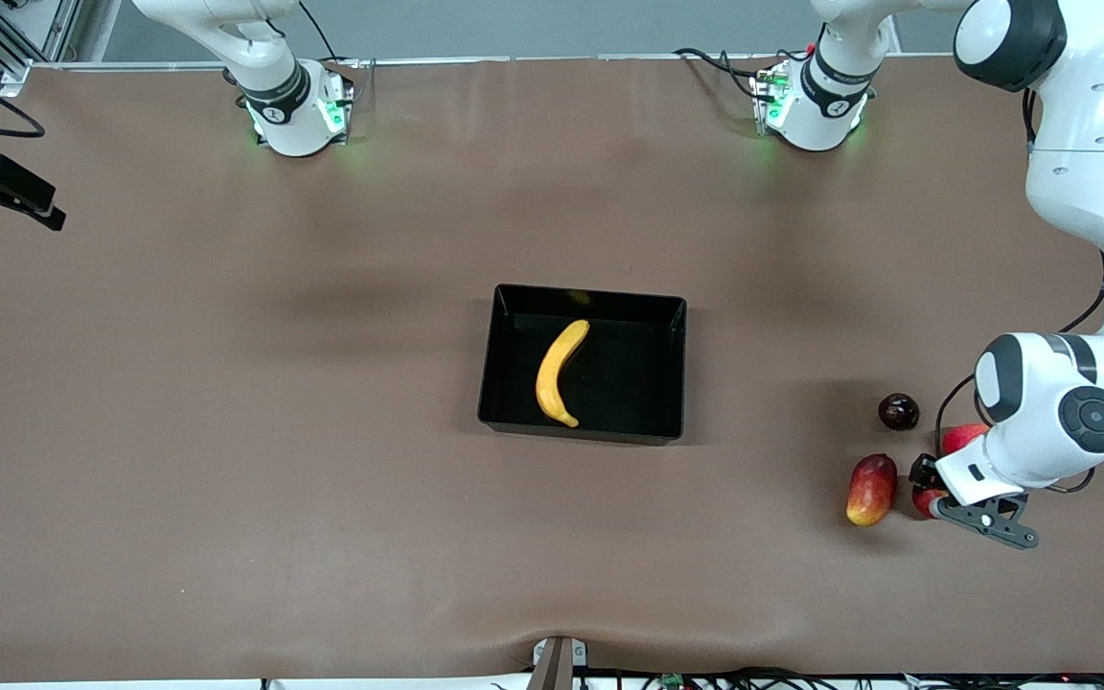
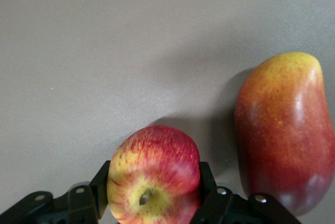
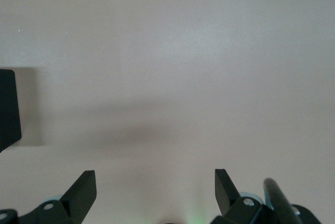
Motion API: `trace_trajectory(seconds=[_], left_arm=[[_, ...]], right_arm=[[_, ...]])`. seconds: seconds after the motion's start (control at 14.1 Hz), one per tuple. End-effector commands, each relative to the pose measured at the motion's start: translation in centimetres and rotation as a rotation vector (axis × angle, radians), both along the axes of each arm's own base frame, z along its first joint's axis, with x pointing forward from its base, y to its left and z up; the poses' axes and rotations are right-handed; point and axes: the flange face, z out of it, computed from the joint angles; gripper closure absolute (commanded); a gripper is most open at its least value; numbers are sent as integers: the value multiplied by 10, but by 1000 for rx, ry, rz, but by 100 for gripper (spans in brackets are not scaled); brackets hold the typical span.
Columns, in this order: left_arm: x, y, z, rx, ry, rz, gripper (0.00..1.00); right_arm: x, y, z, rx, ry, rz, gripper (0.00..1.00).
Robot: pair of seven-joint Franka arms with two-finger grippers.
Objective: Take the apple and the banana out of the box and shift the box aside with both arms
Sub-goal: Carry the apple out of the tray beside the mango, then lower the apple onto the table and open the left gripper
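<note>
Right gripper [image 3: 155,190] hanging spread apart over bare desk [image 1: 226,460], waiting, banana [image 1: 560,372] lying in the black tray [image 1: 677,369] at desk centre, mango [image 1: 871,490] on the desk outside the tray, on the left arm's side, left gripper [image 2: 153,195] clamped on the apple [image 2: 154,177] beside the mango

No text, label, brand, number or sign can be read on anything in these views.
</note>
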Motion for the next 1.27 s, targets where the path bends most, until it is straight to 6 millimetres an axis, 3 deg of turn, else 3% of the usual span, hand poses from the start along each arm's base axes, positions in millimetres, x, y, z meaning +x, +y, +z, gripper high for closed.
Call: trace_trajectory(seconds=[0.0, 0.21, 0.42, 0.71, 0.92, 1.2], left_arm=[[5, 3, 2, -8, -20, 12, 4], [7, 3, 13, -2, -35, 7, 0], [13, -16, 53, -3, -85, 24, 0], [4, -95, 107, -39, -77, 83, 0], [-14, -156, 131, -97, -23, 169, 0], [-39, -246, 138, -146, 28, 275, 0]], right_arm=[[1, -1, 2, 1, -3, -2, 0], [1, -1, 1, 1, 0, -4, 0], [1, -1, 2, 1, -2, -4, 0], [2, 0, 1, 1, -2, -2, 0], [2, -1, 1, -1, -3, -4, 0], [2, -2, 1, 1, -4, -5, 0]])
